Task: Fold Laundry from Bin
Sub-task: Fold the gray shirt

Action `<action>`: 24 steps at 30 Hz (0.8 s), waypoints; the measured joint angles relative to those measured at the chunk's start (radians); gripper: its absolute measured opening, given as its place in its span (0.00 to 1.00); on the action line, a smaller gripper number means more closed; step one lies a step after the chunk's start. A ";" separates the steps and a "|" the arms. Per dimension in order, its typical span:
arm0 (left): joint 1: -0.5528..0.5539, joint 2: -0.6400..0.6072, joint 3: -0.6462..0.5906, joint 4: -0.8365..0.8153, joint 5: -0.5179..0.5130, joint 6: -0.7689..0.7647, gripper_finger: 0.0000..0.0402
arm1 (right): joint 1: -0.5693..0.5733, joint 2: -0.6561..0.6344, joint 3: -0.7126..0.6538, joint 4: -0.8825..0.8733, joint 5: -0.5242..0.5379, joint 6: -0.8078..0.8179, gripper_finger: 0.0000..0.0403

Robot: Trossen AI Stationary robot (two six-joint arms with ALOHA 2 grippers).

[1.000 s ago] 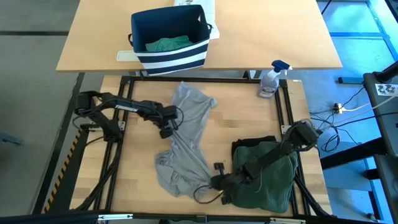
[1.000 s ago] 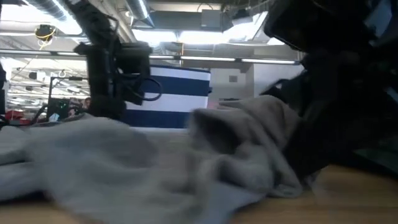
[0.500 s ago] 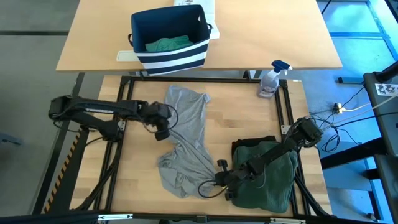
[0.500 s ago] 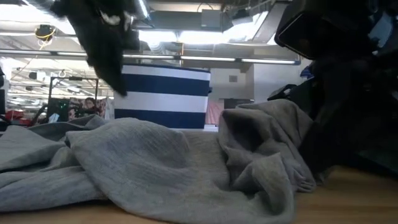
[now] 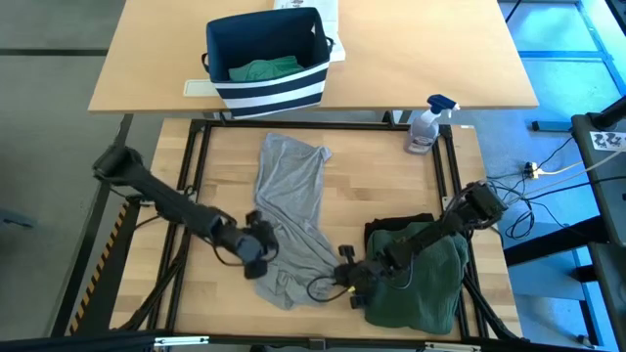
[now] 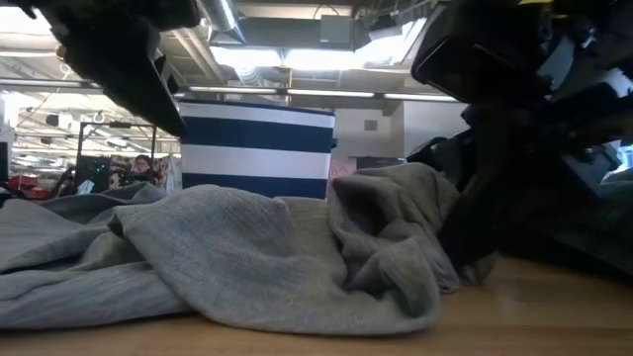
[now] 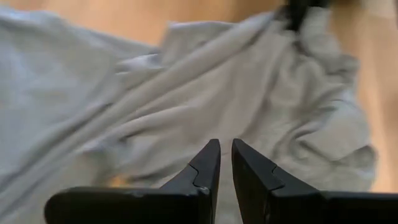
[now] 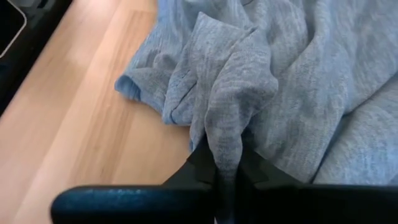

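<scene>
A light grey garment [image 5: 291, 191] lies crumpled lengthwise on the wooden table [image 5: 372, 186], its bulk showing in the low view [image 6: 227, 247]. My right gripper [image 5: 342, 279] is shut on its near right end. My left gripper [image 5: 259, 252] hovers over the garment's near left edge. Its fingers [image 7: 225, 146] are shut but for a thin slit and hold nothing. A folded dark green garment [image 5: 425, 279] lies at the near right on something black [image 5: 401, 223]. The striped navy bin [image 5: 264, 88] stands on the far table and holds a teal-green garment [image 5: 262, 68]. My right gripper pinches a bunched fold of the grey garment [image 8: 227, 146] between its two fingers, several layers gathered into a ridge. The fingers slant down from the table's near right. The cloth rises into the hold, and the rest of the garment lies slack on the table.
A spray bottle [image 5: 425, 125] stands at the table's far right corner. The black frame rail [image 5: 323, 125] runs along the far edge. Bare wood shows between the grey garment and the green pile, and left of the garment.
My left gripper has swung from the garment's middle left toward the table's near edge, rising and tipping as it went. The grey garment's far end has shifted toward the table's left, so it now lies straighter. My right gripper has stayed shut on the near end.
</scene>
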 joint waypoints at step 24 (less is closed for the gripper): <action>-0.304 0.247 0.002 0.089 0.383 -0.477 0.09 | -0.011 -0.001 0.002 -0.028 -0.005 -0.014 0.05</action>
